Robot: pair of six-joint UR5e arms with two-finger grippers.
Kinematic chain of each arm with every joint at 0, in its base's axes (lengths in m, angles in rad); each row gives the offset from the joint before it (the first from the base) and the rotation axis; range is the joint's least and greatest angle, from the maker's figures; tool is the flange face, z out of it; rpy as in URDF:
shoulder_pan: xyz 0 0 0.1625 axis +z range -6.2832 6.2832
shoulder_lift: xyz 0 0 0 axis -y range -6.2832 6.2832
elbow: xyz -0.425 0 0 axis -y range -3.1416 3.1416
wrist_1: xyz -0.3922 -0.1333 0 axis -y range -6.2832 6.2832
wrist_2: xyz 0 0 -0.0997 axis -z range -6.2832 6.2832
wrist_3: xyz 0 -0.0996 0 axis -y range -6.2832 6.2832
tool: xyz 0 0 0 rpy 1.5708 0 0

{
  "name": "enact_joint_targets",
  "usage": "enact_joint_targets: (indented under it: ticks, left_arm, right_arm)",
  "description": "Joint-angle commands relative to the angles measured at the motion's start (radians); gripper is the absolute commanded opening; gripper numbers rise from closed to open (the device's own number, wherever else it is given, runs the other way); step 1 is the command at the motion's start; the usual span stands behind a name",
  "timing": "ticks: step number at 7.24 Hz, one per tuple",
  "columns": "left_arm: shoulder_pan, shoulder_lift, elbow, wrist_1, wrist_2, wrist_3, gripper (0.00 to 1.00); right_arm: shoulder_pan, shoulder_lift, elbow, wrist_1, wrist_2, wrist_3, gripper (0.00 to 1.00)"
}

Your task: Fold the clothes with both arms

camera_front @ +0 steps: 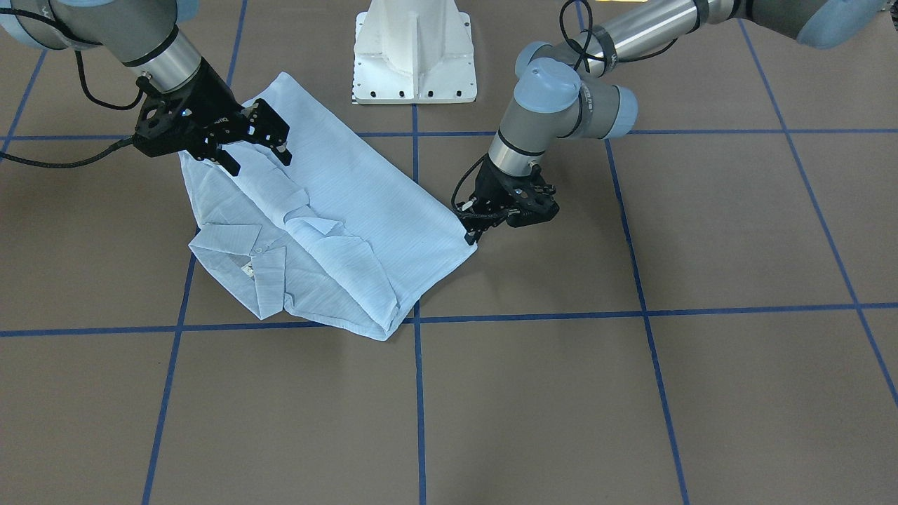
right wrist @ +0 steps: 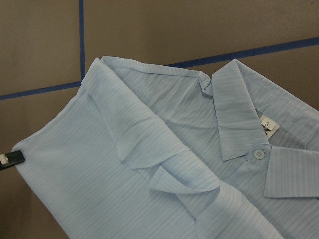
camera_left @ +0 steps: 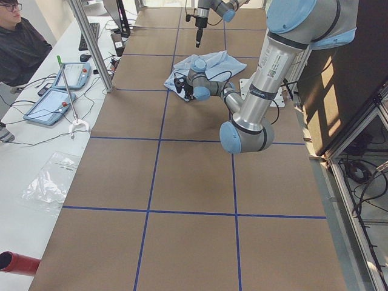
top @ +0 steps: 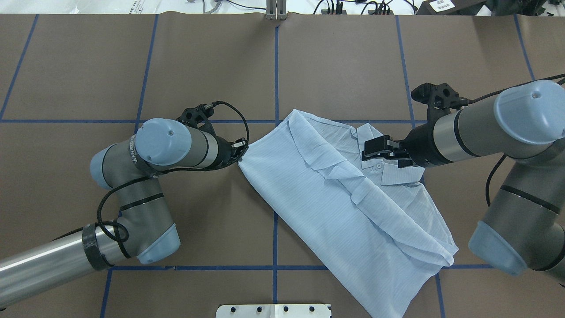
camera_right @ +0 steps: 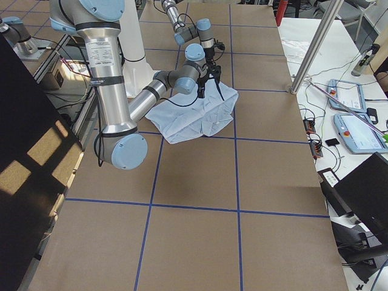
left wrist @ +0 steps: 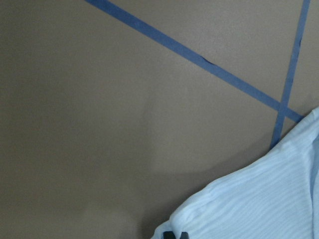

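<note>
Blue shirt half folded, we've got left pincer clamped on its corner, right pincer apart above it, more folds due.

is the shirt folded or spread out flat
partly folded: one side of the shirt lies doubled over its front, rumpled; collar exposed

Shirt lies on the worktop slightly right of centre, w/ left gripper at its left corner, right gripper over its collar end & pedestal near its robot-side edge.
</note>
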Motion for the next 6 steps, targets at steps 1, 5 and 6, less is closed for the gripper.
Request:
enact_joint_targets:
  ticks: [1, 5, 6]
  left_arm:
    - [-0.093, -0.005, 0.060, -0.013, 0.001, 0.096, 0.00]
    - [-0.210, -0.270, 0.525, -0.325, 0.064, 0.170, 0.00]
    - [-0.229, -0.301, 0.566, -0.348, 0.067, 0.201, 0.00]
  right_arm:
    - [0.002, 0.000, 0.000, 0.000, -0.006, 0.002, 1.00]
    - [0.002, 0.000, -0.001, 0.000, -0.020, 0.002, 1.00]
    - [0.004, 0.000, -0.002, 0.000, -0.021, 0.002, 1.00]
